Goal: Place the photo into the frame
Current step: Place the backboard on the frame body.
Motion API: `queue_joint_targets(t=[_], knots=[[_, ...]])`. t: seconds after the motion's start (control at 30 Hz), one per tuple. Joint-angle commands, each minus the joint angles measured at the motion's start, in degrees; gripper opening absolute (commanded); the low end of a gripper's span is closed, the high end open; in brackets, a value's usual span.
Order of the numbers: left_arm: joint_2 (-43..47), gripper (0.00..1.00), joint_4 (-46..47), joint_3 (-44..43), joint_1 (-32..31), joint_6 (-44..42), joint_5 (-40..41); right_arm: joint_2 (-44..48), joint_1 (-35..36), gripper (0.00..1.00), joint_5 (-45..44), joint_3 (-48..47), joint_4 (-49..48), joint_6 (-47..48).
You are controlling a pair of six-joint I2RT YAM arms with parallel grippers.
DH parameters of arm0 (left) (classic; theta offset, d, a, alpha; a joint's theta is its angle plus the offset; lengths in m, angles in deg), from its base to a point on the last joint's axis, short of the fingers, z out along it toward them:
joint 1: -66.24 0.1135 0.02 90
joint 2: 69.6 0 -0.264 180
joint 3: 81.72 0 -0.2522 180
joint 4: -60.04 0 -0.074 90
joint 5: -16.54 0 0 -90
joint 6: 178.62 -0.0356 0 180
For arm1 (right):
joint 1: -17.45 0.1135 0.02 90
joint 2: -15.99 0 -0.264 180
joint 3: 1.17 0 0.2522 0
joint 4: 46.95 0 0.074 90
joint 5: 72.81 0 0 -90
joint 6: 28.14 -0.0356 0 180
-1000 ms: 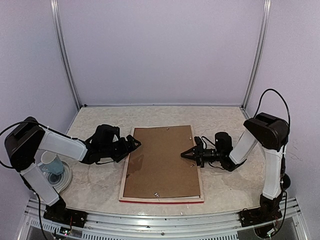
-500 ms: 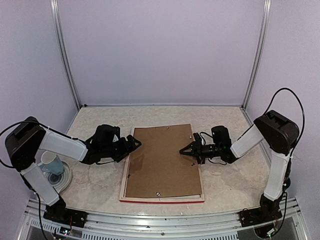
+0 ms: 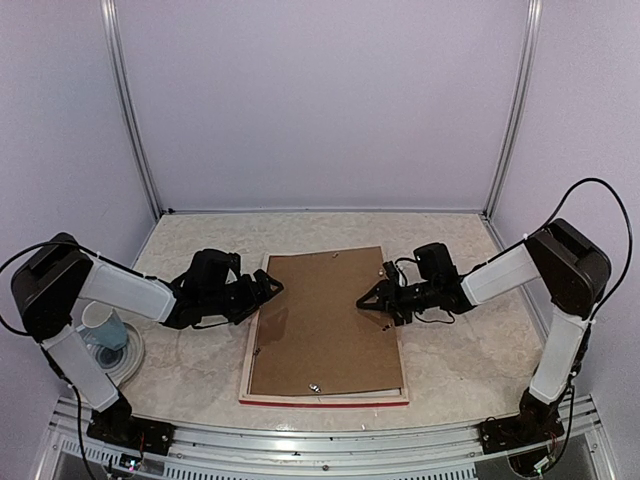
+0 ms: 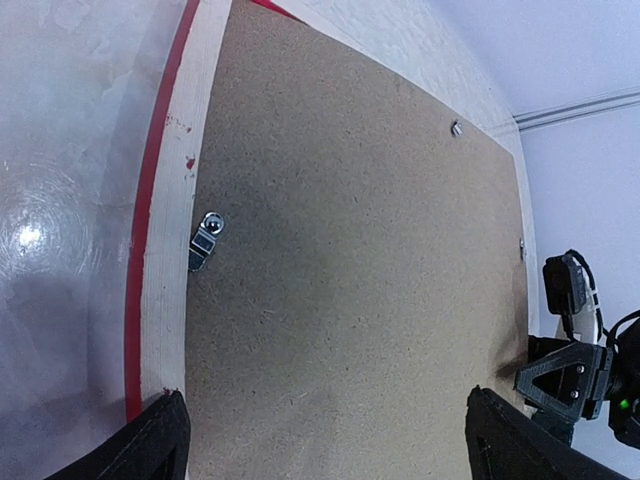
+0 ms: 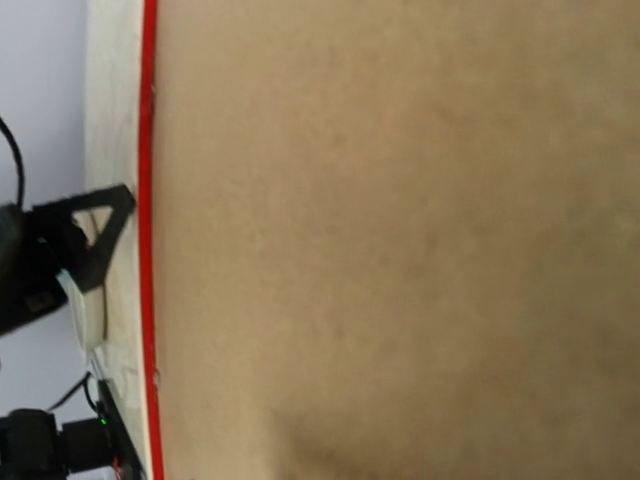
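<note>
Pale lilac walls point(image 3: 320, 100) are being seen closing in a marbled beige tabletop point(image 3: 450, 375) on its left, far and right sides. At the middle of that tabletop the large rectangular picture frame point(image 3: 320, 401) is being shown lying face down, its pale wood back upward and a thin glossy red edge showing along its near and left sides. Its opening is being covered by a brown hardboard backing panel point(image 3: 325, 320) lying flat within the wooden border. A small metal turn clip point(image 4: 205, 240) is being seen on the left strip of wood, just at the panel's edge.

The left gripper point(image 3: 270, 295) is being held low over the frame's left border, toward the far end. Its black fingers point(image 4: 155, 445) are being kept spread wide, one to each side of the wrist view, and nothing is being gripped between them. The right gripper point(image 3: 372, 298) is being held low at the panel's right edge, opposite the left one; its jaws are being seen parted in the overhead view, with nothing clasped.

The photo is not being shown in any view, so its place cannot be told.

Behind the left arm, at the near left, a pale cup point(image 3: 100, 325) is being seen standing on a round white plate point(image 3: 128, 368).
</note>
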Motion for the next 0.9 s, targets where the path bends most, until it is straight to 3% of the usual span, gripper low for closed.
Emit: queue_joint_targets(t=[0.0,0.3,0.47,0.57,0.87], knots=[[-2.15,0.95,-4.34,1.68,0.08,0.63,-1.83,-0.29,2.35,0.55,-0.87,-1.92,1.27,0.97],[-2.26,0.95,-3.64,2.20,0.04,0.89,-1.90,2.48,3.73,0.75,-6.36,-5.12,12.32,5.72],[-2.86,0.95,-2.96,2.29,-0.01,1.04,-2.22,3.60,4.25,0.80,-9.45,-7.17,17.88,8.03],[-3.00,0.95,-2.73,2.36,0.07,1.04,-2.27,3.66,4.82,0.99,-10.73,-8.06,19.70,8.22],[-2.69,0.95,-2.12,3.20,0.43,0.99,-2.46,4.47,7.13,0.99,-16.68,-11.79,26.95,7.53]])
